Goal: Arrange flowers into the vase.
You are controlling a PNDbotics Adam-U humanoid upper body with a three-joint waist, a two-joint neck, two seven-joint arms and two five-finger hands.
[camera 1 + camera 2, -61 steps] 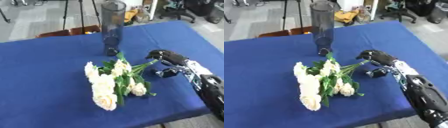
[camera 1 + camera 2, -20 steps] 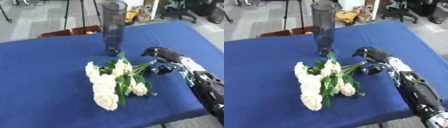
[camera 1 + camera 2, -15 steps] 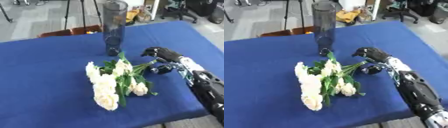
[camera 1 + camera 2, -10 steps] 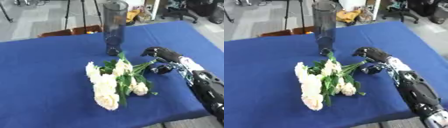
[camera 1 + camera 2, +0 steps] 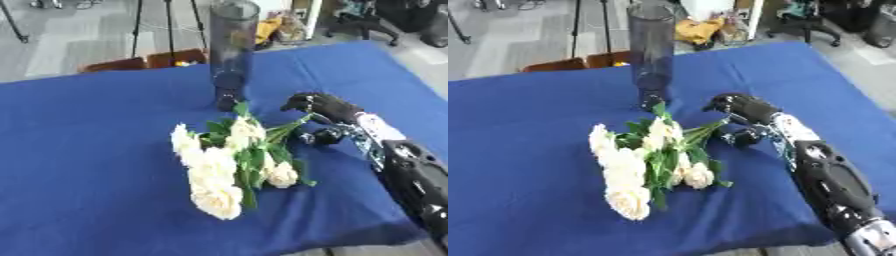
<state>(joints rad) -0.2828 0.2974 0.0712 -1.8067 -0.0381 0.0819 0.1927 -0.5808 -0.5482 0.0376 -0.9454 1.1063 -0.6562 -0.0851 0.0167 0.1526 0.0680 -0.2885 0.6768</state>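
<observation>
A bunch of cream-white flowers (image 5: 220, 169) with green leaves lies on the blue table (image 5: 87, 150), heads toward me, stems pointing to the far right. My right hand (image 5: 325, 107) arches over the stem ends (image 5: 289, 129), fingers curled above them and thumb below; I cannot tell whether it holds them. A tall dark glass vase (image 5: 232, 47) stands upright just behind the bunch. My left hand is out of sight.
Brown chairs (image 5: 140, 62) and a tripod stand behind the table's far edge. A yellow thing (image 5: 697, 30) and office chairs lie on the floor at the back right. The table's front edge runs along the bottom.
My right hand has crept left toward the stem ends and its fingers have stayed open. Flowers and vase have stayed put.
</observation>
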